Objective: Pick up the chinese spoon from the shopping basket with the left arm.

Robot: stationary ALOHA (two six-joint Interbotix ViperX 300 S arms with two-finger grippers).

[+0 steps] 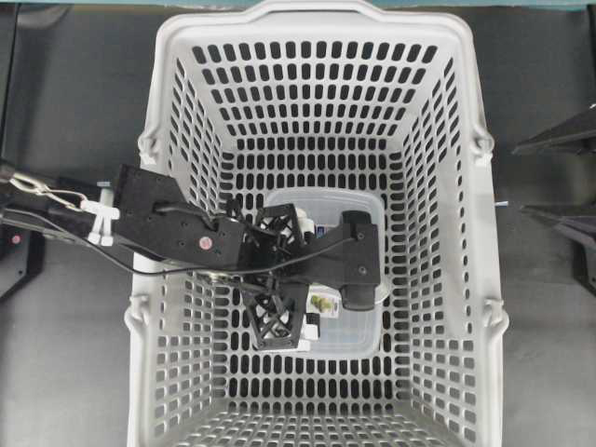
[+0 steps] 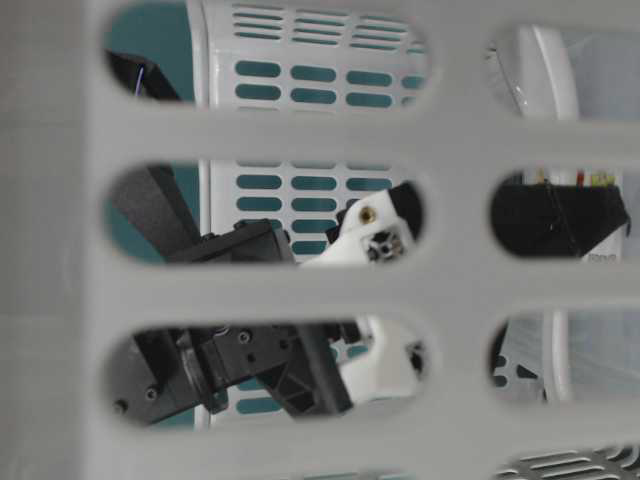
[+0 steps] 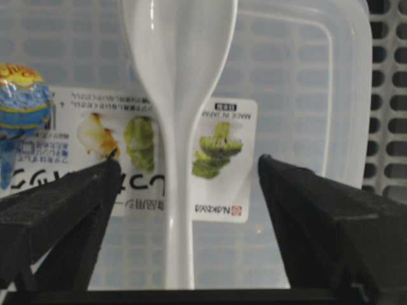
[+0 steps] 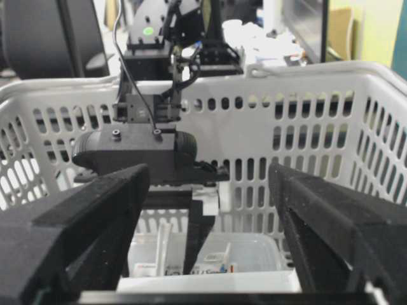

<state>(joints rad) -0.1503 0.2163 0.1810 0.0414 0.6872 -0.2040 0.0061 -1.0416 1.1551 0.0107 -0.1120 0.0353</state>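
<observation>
The white chinese spoon [image 3: 177, 95] lies on the lid of a clear labelled container [image 3: 318, 95] inside the light grey shopping basket [image 1: 317, 13]. Its bowl is at the top of the left wrist view and its handle runs down between the jaws. My left gripper [image 3: 187, 165] is open, with one finger on each side of the handle and a gap on both sides. In the overhead view the left gripper [image 1: 296, 277] is low inside the basket and the arm hides the spoon. My right gripper [image 4: 210, 184] is open and empty, outside the basket's right rim [image 1: 519, 179].
The clear container [image 1: 358, 209] sits on the basket floor, under the left gripper. A blue and yellow wrapped sweet [image 3: 22, 95] lies on the lid beside the left finger. The slotted basket walls [image 4: 318, 127] rise on all sides. The table-level view looks through the wall slots.
</observation>
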